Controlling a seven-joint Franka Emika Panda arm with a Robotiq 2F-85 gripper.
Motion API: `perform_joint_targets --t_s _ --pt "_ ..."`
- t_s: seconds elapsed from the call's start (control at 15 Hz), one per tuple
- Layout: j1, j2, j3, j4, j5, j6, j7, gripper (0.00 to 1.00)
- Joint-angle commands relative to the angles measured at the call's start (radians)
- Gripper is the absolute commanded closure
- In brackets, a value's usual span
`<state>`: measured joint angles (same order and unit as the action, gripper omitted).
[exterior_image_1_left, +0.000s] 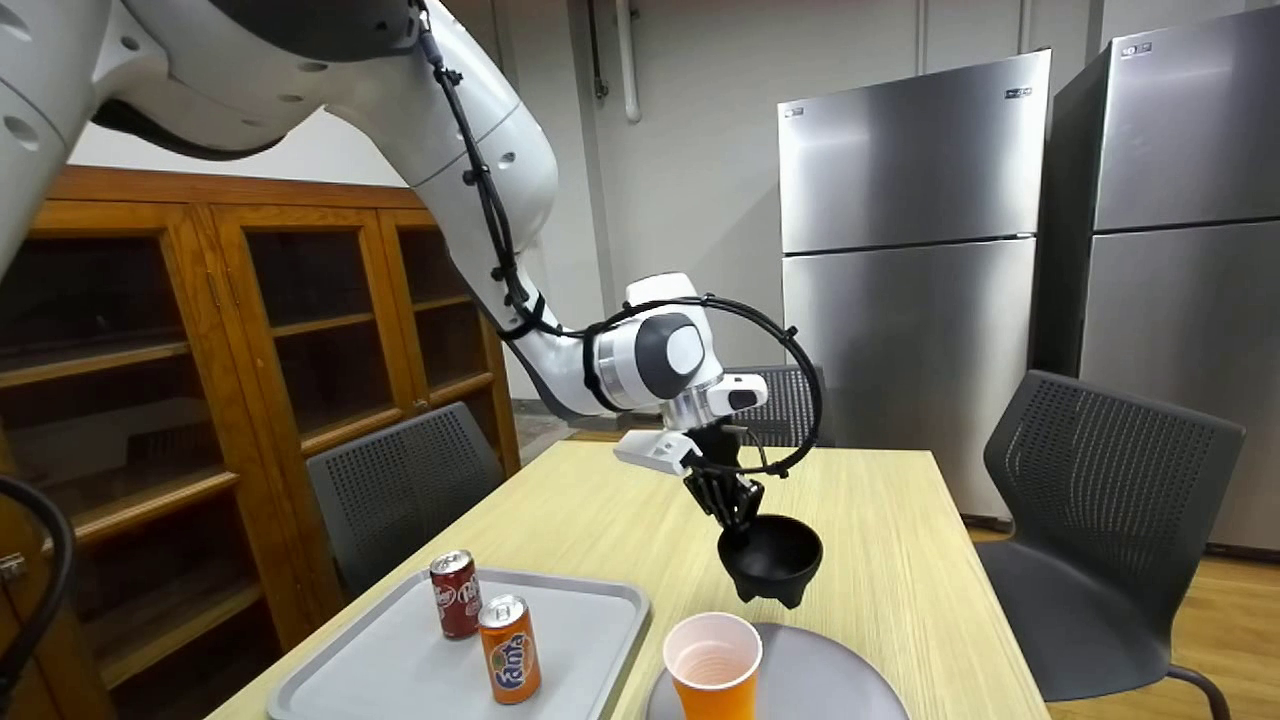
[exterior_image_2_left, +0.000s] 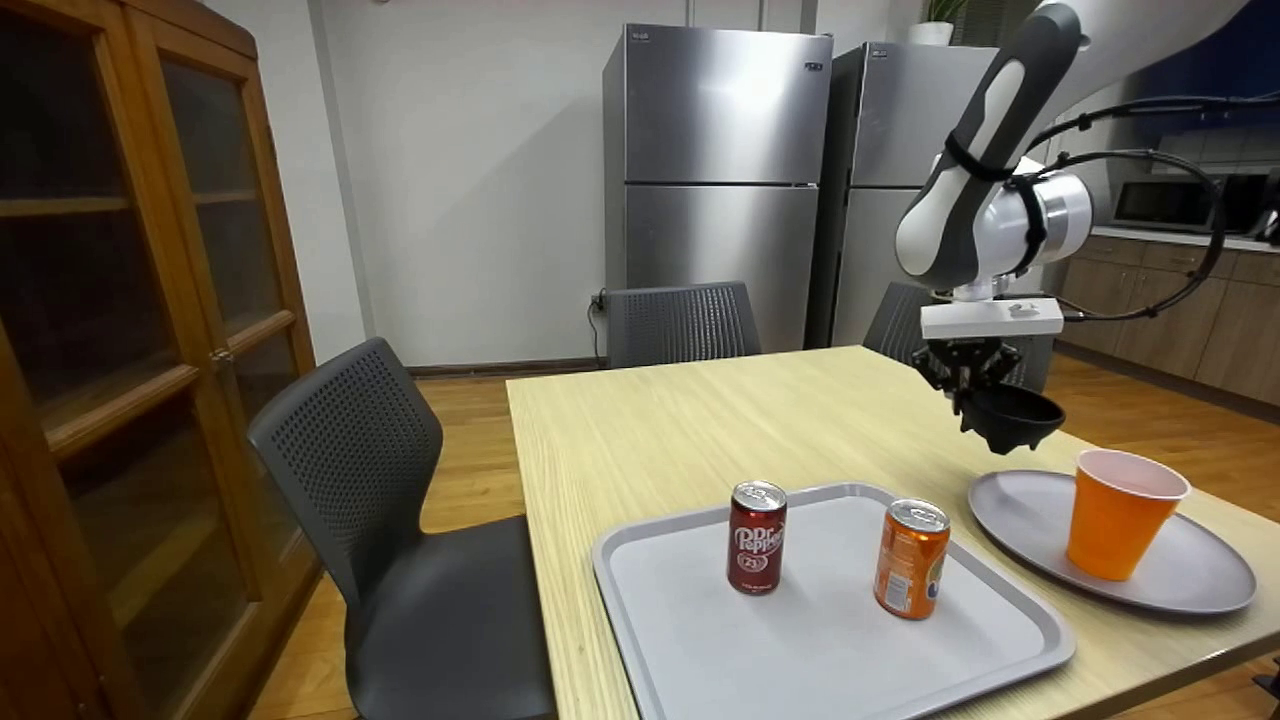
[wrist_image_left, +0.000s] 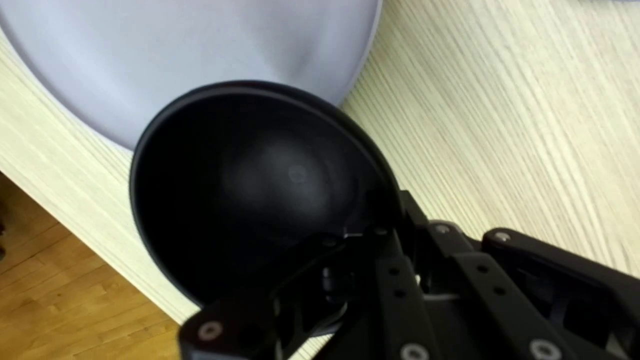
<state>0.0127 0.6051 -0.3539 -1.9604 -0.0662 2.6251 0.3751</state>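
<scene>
One black bowl (wrist_image_left: 262, 185) fills the centre-left of the wrist view, its right-hand rim clamped between the jaws of the gripper (wrist_image_left: 396, 217), the rest jutting toward the frame's upper left.

The dark red can (exterior_image_2_left: 757, 540) reads "Dr Pepper" in white letters in an exterior view, with "23" beneath the name and a line of print too tiny to read below; the orange can (exterior_image_1_left: 511, 650) reads "Fanta" in blue-and-white letters in an exterior view; small print on its pale panel (exterior_image_2_left: 897, 592) cannot be made out; marks on one refrigerator (exterior_image_1_left: 905, 170) and the refrigerator beside it (exterior_image_1_left: 1185, 140) are too small to read.
</scene>
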Motion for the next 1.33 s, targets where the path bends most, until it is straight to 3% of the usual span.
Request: perform_joint_targets --t_s 0.0,1.27 --pt "0.006 0.013 0.021 0.054 -0.018 -0.037 0.019 0.98" --pt "0.012 0.248 0.075 0.349 -0.01 -0.122 0.005 0.98"
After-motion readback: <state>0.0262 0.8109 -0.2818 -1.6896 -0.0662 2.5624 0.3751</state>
